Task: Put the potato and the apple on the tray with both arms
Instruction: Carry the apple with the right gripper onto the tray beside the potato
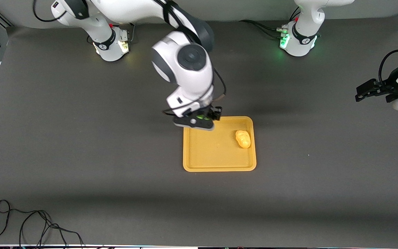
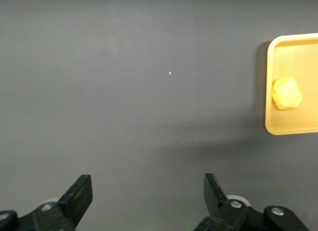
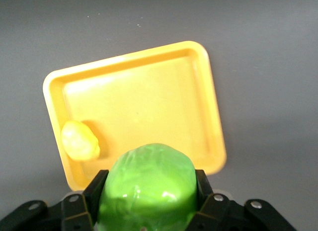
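Potato [image 1: 243, 139] already set in tray [image 1: 216, 166]; apple [image 3: 146, 189] clenched in right claw [image 1: 199, 121] over tray's edge, lowering and release judged next; left claw [image 2: 146, 201] released, parked over bare worktop [image 1: 81, 155].

No text, label, brand or number can be read anywhere; the dark band on each white robot base [image 1: 111, 43] may carry a small mark, but it is illegible.

The apple [image 3: 147, 189] looks shiny and bumpy. The potato [image 1: 243, 139] is shiny. The tray [image 1: 216, 162] looks like smooth plastic. The table [image 1: 81, 138] is dull.
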Tool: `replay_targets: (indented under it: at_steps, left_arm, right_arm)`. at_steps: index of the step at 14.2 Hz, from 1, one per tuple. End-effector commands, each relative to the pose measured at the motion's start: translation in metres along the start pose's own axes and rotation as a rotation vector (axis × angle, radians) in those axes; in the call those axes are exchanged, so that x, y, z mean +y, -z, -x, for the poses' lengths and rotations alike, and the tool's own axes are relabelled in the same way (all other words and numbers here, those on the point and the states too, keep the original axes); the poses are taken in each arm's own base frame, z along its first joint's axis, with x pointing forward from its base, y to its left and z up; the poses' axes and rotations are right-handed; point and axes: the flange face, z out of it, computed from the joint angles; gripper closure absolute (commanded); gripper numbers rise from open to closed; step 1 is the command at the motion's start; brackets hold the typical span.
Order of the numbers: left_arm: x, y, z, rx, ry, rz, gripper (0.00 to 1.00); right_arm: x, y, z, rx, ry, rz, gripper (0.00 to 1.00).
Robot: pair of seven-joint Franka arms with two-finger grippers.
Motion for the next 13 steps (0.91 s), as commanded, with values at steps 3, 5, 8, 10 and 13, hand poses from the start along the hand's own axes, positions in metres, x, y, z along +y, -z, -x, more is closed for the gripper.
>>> replay_targets:
  at_steps: [3, 5, 8, 10, 13]
  left_arm:
    - [-0.001, 0.01, 0.011, 0.0, -0.045, -0.034, 0.0]
    - [0.006, 0.007, 0.01, -0.006, -0.051, -0.034, 0.0]
    - [0.007, 0.006, 0.01, -0.011, -0.068, -0.034, 0.0]
    - [0.007, 0.006, 0.008, -0.005, -0.068, -0.034, 0.0]
    - [0.008, 0.005, 0.007, -0.006, -0.07, -0.035, 0.0]
  right_arm:
    - [-0.017, -0.107, -0.017, 0.073, -0.015, -0.024, 0.5]
    - [-0.016, -0.138, -0.019, 0.076, -0.015, -0.018, 0.5]
    - [-0.017, -0.178, -0.014, 0.077, -0.008, -0.016, 0.5]
    - [-0.016, -0.195, -0.012, 0.082, -0.003, -0.017, 0.5]
    - [-0.024, -0.209, 0.002, 0.084, 0.017, -0.022, 0.5]
